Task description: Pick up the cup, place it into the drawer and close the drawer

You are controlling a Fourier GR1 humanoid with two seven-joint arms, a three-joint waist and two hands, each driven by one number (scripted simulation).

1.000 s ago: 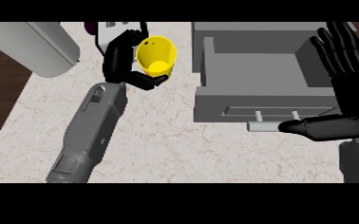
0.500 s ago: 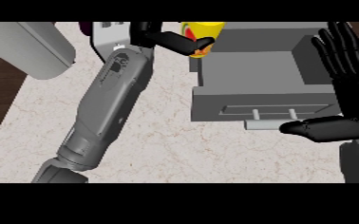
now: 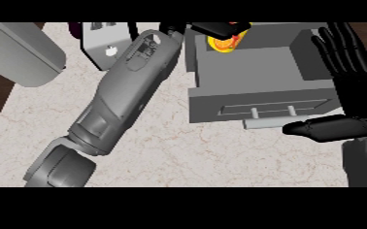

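Cup (image 3: 224,42) is hanging at top centre, clutched in the left hand (image 3: 215,28), over the open drawer (image 3: 251,94)'s back left corner, while the right hand (image 3: 342,58) is resting slack.

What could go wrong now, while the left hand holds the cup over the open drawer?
1. The cup sits at the far left corner of the drawer, close to its wall; released here, it might catch the rim and tip outside.
2. The left hand hides most of the cup, so its tilt is unclear; it may land on its side.
3. The right hand rests open by the drawer's right wall and could get in the way when the drawer closes.
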